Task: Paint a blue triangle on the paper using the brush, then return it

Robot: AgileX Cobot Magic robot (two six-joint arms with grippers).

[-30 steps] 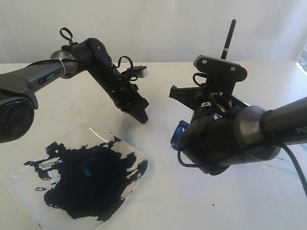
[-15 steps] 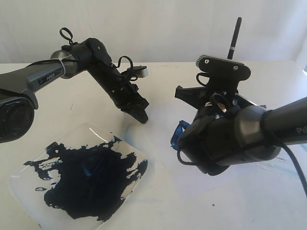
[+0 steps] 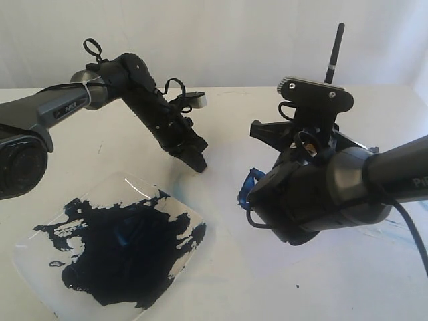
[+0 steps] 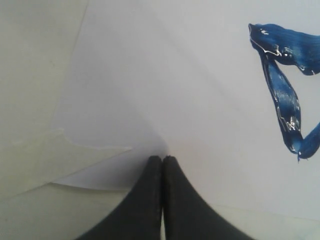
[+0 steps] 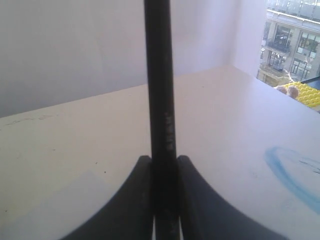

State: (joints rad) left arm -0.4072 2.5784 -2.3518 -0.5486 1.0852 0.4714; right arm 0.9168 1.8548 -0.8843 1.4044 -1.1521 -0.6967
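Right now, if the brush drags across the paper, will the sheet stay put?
Likely light and floppy: the paper looks thin, with a faint crease. It could slide or wrinkle, since the shut left gripper isn't pinning its edge. The triangle looks glossy, so it probably smears.

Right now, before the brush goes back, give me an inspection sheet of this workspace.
Surface: cream table, with a faint light-blue smear on it.
Job's things: paper lying flat, blue triangle painted on it; brush held upright, not yet returned.
Clutter: clear plate carrying a dark navy paint puddle.
Grippers: left gripper shut and empty, tips hovering by the paper's edge; right gripper shut on the brush handle.
Cables: black loops on the left arm; black cable trailing from the right arm.
Surroundings: white wall; buildings seen outside.
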